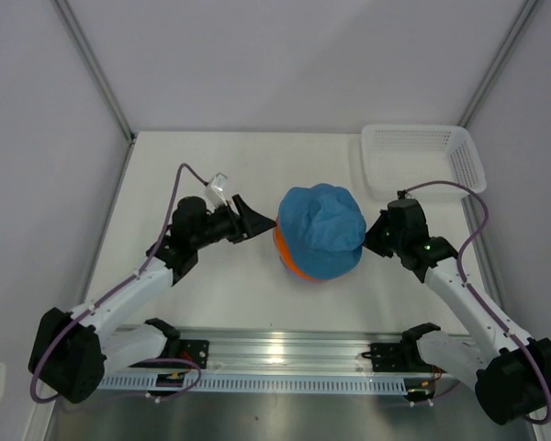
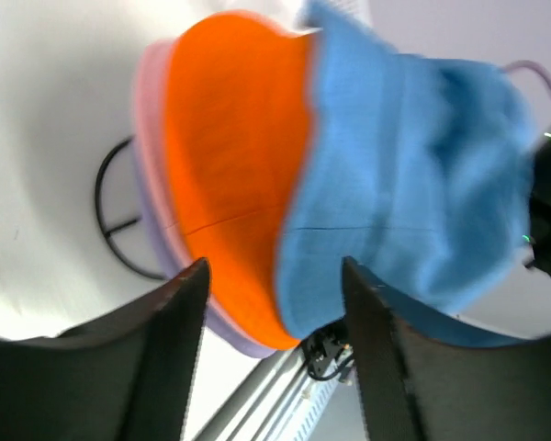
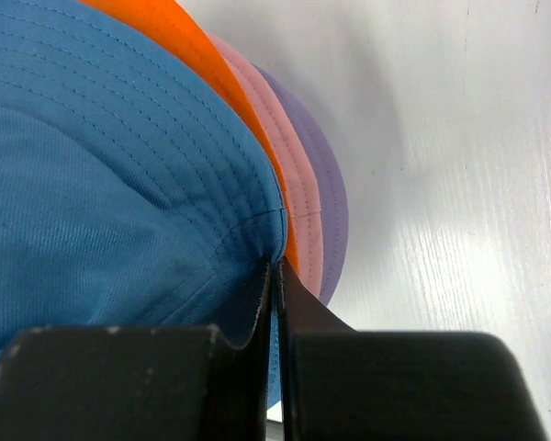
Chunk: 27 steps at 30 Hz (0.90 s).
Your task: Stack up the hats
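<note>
Left hand (image 1: 262,220): it sits just left of the blue hat (image 1: 321,230), fingers spread wide with nothing between them. In your left wrist view, the brim edges lie just ahead of the open tips.
Wire stand (image 2: 119,220): only a black ring of it shows, on the bench (image 1: 211,165) beneath and to the left of the blue hat. How the hats sit on it is hidden.
Lower hats: the orange hat (image 2: 230,165) is directly under the blue hat, the pink hat (image 3: 294,184) under that and the lavender hat (image 3: 335,202) lowest. Their brims step outward in that order.
Blue hat position: it is on top, crown up, with a strip of orange peeking out at its lower left edge.
Right hand (image 3: 275,266): closed tight on the blue hat's right brim, pinching the fabric edge.
Basket (image 1: 422,161): behind and to the right of the blue hat, only just clear of it.
Step in hand: you look to be seating the last hat, with all four already in one pile.
Next move: likely close the left hand on the left brim while the right keeps its hold, without dragging the soft fabric. Then let go with both hands once the blue hat sits square over the orange.
</note>
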Each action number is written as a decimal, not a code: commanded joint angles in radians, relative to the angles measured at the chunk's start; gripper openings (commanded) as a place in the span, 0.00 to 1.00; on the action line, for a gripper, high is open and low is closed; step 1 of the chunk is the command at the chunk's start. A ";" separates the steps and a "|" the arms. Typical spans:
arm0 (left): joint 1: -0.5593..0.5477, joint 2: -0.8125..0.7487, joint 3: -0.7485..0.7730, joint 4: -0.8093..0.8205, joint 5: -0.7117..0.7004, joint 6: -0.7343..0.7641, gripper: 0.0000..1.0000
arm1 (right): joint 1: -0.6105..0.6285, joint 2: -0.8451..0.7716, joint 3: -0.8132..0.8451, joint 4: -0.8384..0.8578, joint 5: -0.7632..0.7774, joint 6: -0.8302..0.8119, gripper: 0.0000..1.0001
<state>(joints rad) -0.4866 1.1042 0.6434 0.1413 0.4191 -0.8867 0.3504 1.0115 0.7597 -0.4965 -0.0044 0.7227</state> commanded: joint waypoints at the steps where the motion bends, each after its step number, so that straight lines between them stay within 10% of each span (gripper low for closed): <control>1: -0.006 -0.095 0.013 0.119 0.046 0.055 0.66 | 0.007 -0.007 0.049 -0.021 0.034 -0.016 0.00; 27: -0.030 0.229 0.099 0.409 0.242 -0.064 0.56 | 0.012 0.004 0.073 -0.017 -0.016 -0.025 0.00</control>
<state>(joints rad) -0.4995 1.3148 0.7017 0.4683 0.6258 -0.9333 0.3546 1.0119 0.7811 -0.5194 -0.0093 0.7044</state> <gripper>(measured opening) 0.559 0.009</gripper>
